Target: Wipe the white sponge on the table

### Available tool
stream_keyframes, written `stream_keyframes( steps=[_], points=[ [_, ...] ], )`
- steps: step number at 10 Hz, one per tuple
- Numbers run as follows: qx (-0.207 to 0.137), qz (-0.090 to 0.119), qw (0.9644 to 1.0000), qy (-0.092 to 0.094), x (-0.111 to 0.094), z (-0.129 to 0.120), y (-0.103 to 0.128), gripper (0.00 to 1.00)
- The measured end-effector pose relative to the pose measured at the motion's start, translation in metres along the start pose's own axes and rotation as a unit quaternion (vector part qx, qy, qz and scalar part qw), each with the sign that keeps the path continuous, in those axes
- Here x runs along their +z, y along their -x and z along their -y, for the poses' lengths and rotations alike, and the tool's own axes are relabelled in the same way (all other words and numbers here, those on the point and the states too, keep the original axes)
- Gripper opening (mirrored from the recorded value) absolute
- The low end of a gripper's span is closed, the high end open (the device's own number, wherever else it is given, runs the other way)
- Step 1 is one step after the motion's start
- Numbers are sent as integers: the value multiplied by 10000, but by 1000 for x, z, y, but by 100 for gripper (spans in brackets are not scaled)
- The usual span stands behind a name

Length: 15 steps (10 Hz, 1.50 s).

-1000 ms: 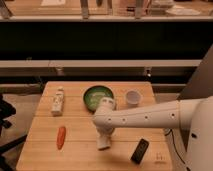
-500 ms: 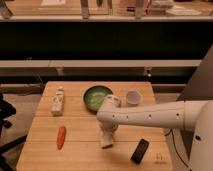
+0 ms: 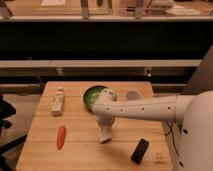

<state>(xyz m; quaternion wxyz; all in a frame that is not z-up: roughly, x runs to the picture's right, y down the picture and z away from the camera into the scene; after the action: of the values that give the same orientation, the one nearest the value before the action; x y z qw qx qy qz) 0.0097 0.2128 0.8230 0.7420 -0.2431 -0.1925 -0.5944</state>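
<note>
My gripper (image 3: 104,131) points down onto the middle of the light wooden slatted table (image 3: 80,155), at the end of the white arm that reaches in from the right. A small off-white pad, the white sponge (image 3: 103,137), shows at the gripper's lower end, against the tabletop. The gripper's body covers most of the sponge.
A green bowl (image 3: 91,95) stands right behind the arm's wrist, with a white cup (image 3: 132,95) to its right. A long white packet (image 3: 58,101) lies at the back left. An orange carrot-like piece (image 3: 61,137) lies at the front left. A black slab (image 3: 140,150) lies at the front right.
The gripper's lower end has shifted slightly over the table's middle, first a little right, then back left and slightly farther from the front edge. Other objects have not moved.
</note>
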Motion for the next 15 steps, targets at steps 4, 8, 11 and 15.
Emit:
stream_keyframes(
  steps=[4,8,11,15],
  points=[
    [-297,112,9995,15,-1,-20,2,1],
    [-550,192,9983,2,-2,-25,1,1],
    [-739,205,9970,58,-3,-33,-10,1],
    [-907,270,9955,79,-3,-38,-13,1]
  ],
)
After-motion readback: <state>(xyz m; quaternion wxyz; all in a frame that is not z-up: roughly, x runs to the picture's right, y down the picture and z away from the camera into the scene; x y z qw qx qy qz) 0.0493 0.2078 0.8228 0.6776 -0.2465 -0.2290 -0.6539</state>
